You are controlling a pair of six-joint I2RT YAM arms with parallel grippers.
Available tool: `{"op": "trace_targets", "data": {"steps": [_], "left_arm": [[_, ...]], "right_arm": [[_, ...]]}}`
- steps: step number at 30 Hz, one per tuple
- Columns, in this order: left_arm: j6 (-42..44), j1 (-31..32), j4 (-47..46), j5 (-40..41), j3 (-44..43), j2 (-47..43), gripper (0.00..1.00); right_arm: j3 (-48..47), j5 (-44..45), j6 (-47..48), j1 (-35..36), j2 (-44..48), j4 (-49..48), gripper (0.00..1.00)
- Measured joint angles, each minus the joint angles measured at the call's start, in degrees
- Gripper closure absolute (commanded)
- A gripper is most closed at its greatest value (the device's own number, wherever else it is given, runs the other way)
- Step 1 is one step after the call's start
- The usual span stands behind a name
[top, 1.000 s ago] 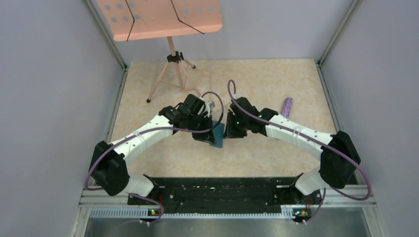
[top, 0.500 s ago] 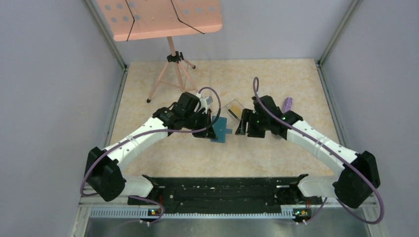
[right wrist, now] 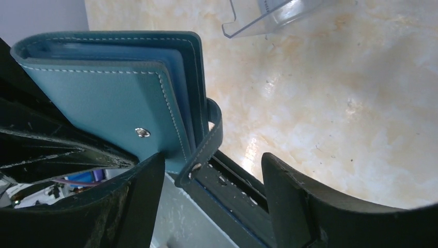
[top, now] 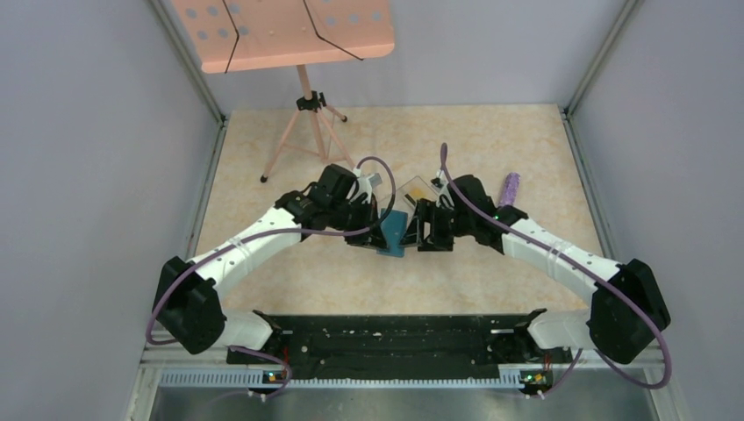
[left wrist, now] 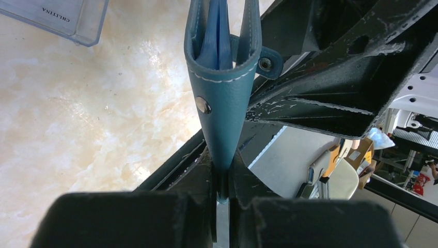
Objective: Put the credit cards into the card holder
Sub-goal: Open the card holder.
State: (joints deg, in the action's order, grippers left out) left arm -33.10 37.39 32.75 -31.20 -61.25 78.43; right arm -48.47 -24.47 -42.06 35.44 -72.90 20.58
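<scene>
Left pincer [left wrist: 222, 168] clenched on card holder [left wrist: 223, 98]; right pincer [right wrist: 212, 160] released. Gold credit card [top: 421, 189] at holder's 1 o'clock, not yet slotted.

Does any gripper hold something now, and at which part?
The left gripper pinches the card holder by one edge of its cover. The right gripper is open and holds nothing.
</scene>
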Motion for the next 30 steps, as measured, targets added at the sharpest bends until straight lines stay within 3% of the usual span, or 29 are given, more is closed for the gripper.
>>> {"op": "trace_targets", "data": {"steps": [8,11,18,22,24,26,27,30], "left_arm": [[0.0,-0.2,-0.2,0.0,0.2,0.0,1.00],[0.0,-0.2,-0.2,0.0,0.2,0.0,1.00],[0.0,-0.2,-0.2,-0.1,0.2,0.0,1.00],[0.0,-0.2,-0.3,-0.1,0.2,0.0,1.00],[0.0,-0.2,-0.3,-0.1,0.2,0.0,1.00],[0.0,-0.2,-0.3,0.0,0.2,0.0,0.90],[0.0,-0.2,-0.3,0.0,0.2,0.0,0.79],[0.2,-0.2,-0.2,1.5,0.2,-0.2,0.33]], "right_arm": [[-6.6,1.8,-0.2,0.0,-4.1,2.8,0.53],[-7.9,3.7,0.5,0.0,-4.6,4.3,0.70],[-7.8,5.9,0.8,0.0,-4.6,7.6,0.72],[-7.8,5.1,1.0,0.0,-4.6,7.3,1.00],[-7.7,4.3,0.9,0.0,-4.6,6.4,1.00],[-7.6,3.6,1.0,0.0,-4.6,5.7,1.00],[-7.6,3.3,1.0,0.0,-4.6,5.4,1.00],[-7.6,3.1,1.3,0.0,-4.3,4.9,1.00]]}}
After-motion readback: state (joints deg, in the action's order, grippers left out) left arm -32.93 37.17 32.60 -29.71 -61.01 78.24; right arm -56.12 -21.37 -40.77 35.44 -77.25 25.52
